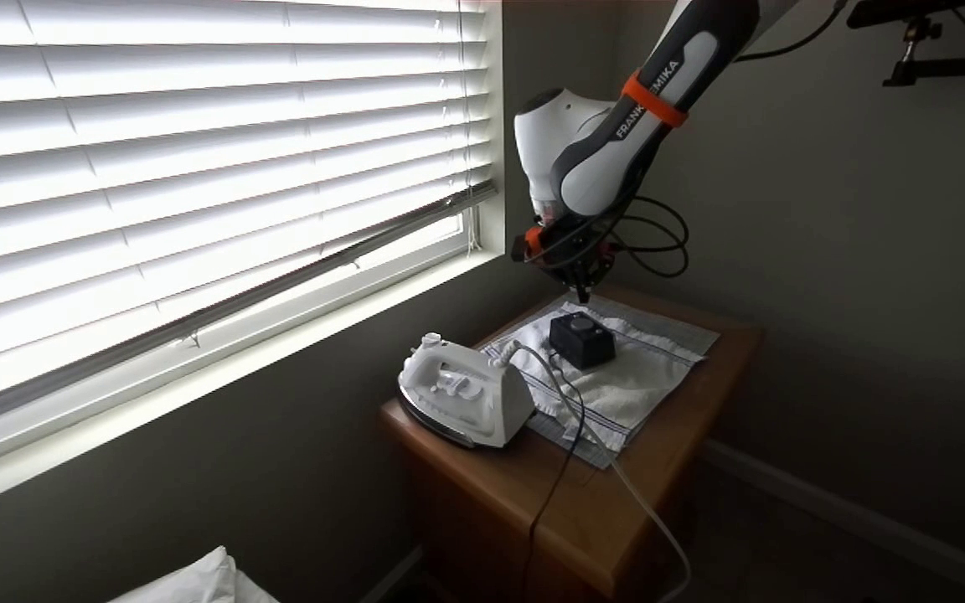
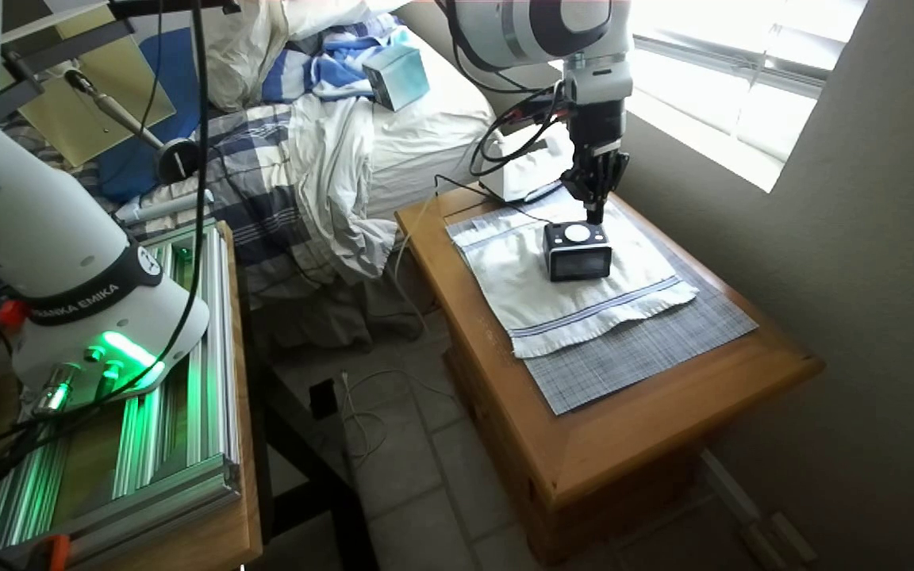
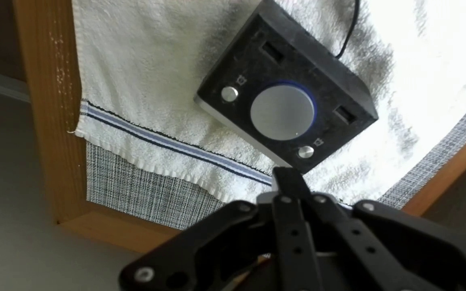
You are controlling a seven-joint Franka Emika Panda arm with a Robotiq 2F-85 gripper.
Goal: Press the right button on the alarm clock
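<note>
The alarm clock is a dark boxy device on a white towel. It also shows in both exterior views, with its screen facing the camera in the latter. Its top has a large silver disc with a blue glow. A small silver button and another small silver button flank the disc near the front edge. My gripper is shut and empty. It points down above the clock, with a small gap in an exterior view. In the wrist view its tips overlap the corner beside the right-hand button.
A white iron with a cord stands near the clock on the wooden table. A towel and grey placemat lie under the clock. A thin black cable leaves the clock's back. A window with blinds stands alongside.
</note>
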